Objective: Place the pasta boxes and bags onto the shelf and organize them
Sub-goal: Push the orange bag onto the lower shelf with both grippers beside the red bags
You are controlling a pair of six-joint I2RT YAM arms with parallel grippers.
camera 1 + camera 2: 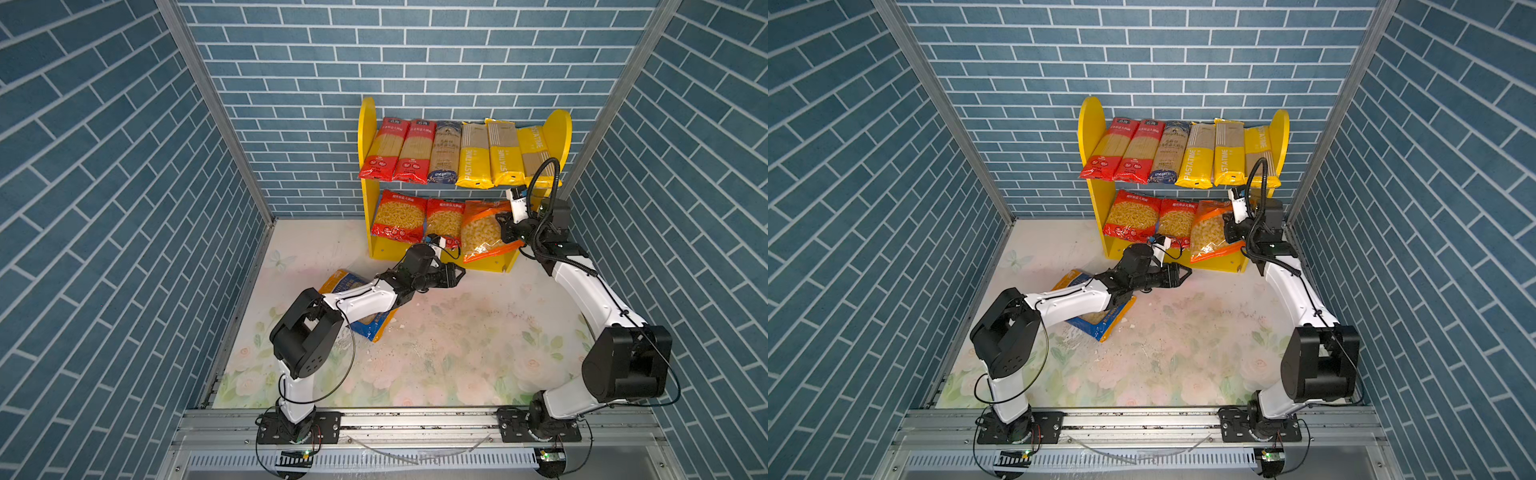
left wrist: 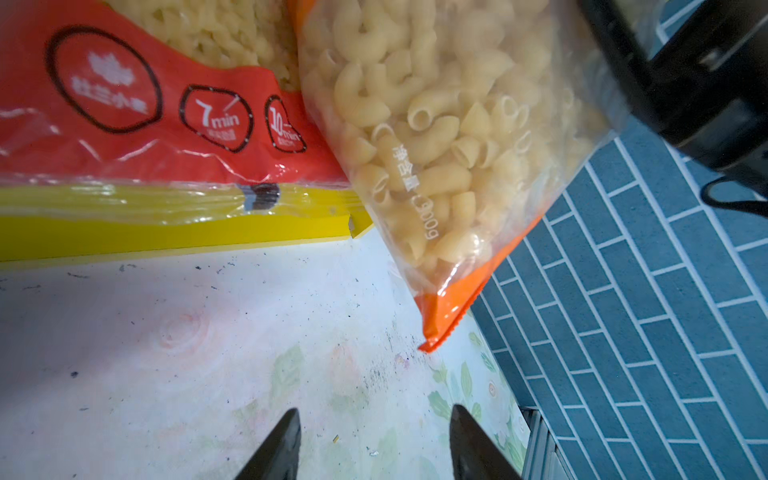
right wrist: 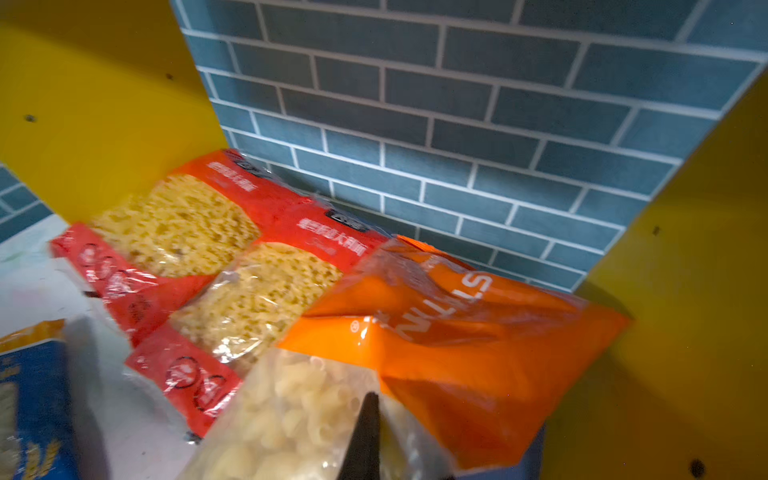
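Orange bag [image 1: 478,237], clamped in right pincer [image 1: 503,227], tilts with its length front-to-back; left pincer [image 1: 459,275] stands apart.

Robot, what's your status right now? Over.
Right gripper shut on orange bag, tilted at lower shelf. Left gripper open, empty. Blue bag on table under left arm.

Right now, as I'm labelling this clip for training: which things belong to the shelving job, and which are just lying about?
Job: shelf, six spaghetti packs on top, two red bags below, orange macaroni bag in the right gripper, blue bag not yet shelved.
Just there: floral table cover, crumbs, brick walls.
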